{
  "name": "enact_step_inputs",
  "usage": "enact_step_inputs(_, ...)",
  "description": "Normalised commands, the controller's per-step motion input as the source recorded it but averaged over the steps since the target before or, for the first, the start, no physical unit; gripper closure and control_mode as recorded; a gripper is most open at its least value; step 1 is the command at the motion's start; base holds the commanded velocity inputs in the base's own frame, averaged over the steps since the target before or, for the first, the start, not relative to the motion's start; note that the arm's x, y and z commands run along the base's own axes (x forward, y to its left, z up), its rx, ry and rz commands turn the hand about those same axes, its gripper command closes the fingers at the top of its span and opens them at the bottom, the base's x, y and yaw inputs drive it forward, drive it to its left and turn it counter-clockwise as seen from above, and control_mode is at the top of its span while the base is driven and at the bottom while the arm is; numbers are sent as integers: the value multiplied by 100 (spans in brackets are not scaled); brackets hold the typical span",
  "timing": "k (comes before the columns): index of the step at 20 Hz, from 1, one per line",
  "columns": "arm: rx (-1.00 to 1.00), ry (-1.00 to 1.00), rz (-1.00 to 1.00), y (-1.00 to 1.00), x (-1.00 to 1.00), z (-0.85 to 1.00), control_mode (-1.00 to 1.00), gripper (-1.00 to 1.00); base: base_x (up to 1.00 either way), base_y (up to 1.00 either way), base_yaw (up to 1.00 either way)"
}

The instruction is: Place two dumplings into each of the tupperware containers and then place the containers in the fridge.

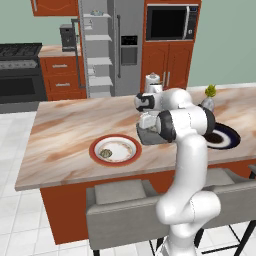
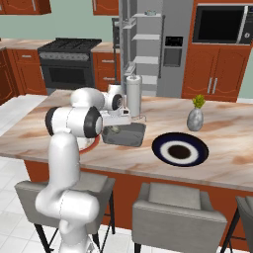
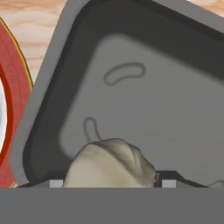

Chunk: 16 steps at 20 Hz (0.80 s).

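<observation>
A dark grey rectangular tupperware container (image 2: 129, 138) (image 1: 143, 136) (image 3: 144, 96) lies on the island counter, just right of a red-rimmed plate (image 1: 94, 149) (image 3: 12, 109). My gripper (image 2: 116, 124) (image 3: 112, 183) hangs low over the container's near left corner, shut on a pale beige dumpling (image 3: 109, 164) (image 2: 115, 129) that sits between the finger tips just above the tub floor. Another dumpling (image 1: 105, 153) rests on the red-rimmed plate. The fridge (image 1: 107, 45) (image 2: 153, 44) stands open behind the island, its pale shelves showing.
A dark blue plate (image 2: 163, 153) (image 1: 232, 142) lies right of the container. A grey vase with a plant (image 2: 195, 118) (image 1: 208, 102) and a white paper towel roll (image 2: 133, 96) stand further back. Grey stools (image 1: 120, 210) (image 2: 178, 212) line the island's near edge.
</observation>
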Motion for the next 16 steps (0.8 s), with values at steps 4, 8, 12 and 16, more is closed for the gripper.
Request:
enact_step_inputs(4,0,0,0,0,37,-21,-100,100,0,0,0)
enact_step_inputs(8,0,0,0,-7,37,-35,-100,100,0,0,0)
enact_step_inputs(12,0,0,0,-9,22,-30,-100,100,0,0,0)
enact_step_inputs(16,0,0,0,-2,1,-10,-100,-100,0,0,0)
